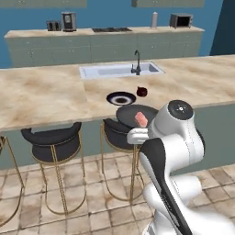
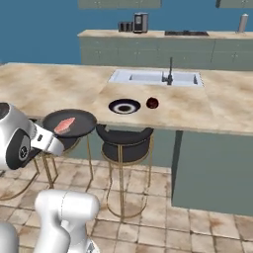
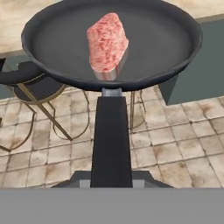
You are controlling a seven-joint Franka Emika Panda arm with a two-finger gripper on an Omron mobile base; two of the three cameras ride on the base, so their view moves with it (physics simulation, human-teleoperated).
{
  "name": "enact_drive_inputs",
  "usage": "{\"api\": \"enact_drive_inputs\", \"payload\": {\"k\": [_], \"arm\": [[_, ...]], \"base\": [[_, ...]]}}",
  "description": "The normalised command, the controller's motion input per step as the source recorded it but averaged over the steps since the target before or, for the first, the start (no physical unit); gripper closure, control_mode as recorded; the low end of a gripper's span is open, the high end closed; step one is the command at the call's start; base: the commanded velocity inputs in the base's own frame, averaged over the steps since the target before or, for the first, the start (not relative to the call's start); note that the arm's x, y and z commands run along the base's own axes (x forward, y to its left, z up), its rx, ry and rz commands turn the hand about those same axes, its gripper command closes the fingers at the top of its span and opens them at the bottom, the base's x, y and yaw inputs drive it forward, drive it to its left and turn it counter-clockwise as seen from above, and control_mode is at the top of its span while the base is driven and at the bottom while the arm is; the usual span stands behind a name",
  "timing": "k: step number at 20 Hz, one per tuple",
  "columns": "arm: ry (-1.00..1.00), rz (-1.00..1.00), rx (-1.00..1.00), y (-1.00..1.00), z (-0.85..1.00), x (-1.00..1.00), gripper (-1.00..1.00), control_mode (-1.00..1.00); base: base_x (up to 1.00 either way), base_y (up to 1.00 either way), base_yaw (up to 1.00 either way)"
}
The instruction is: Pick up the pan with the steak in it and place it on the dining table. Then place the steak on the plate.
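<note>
The tool [image 3: 111, 181] is clamped on the handle of the pan [image 3: 166, 48], holding it in the air above the stools [image 1: 53, 140], near the counter [image 1: 41, 98] edge. The steak [image 3: 107, 46] lies in the pan. The plate [image 1: 121, 98] rests on the counter at 12 o'clock from the pan, with a small dark-red object [image 1: 142, 92] just beside it.

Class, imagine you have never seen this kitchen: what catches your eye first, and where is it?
The pinkish steak lying in the black pan, held by its handle in the shut gripper above the stools. Beyond it, a dark plate sits on the marbled dining table near the sink.
</note>
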Motion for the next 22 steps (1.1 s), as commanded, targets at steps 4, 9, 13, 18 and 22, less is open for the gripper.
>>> {"api": "enact_drive_inputs", "payload": {"k": [4, 9, 13, 18, 22], "arm": [[0.00, 0.00, 0.00, 0.00, 0.00, 0.00, 1.00, 1.00], [0.00, 0.00, 0.00, 0.00, 0.00, 0.00, 1.00, 1.00], [0.00, 0.00, 0.00, 0.00, 0.00, 0.00, 1.00, 1.00], [0.00, 0.00, 0.00, 0.00, 0.00, 0.00, 1.00, 1.00], [0.00, 0.00, 0.00, 0.00, 0.00, 0.00, 1.00, 1.00]], "base": [[0.08, -0.06, -0.33], [0.02, 0.03, 0.00], [0.17, 0.75, 0.00], [0.20, 0.88, 0.00], [0.27, 0.31, -0.04]]}}
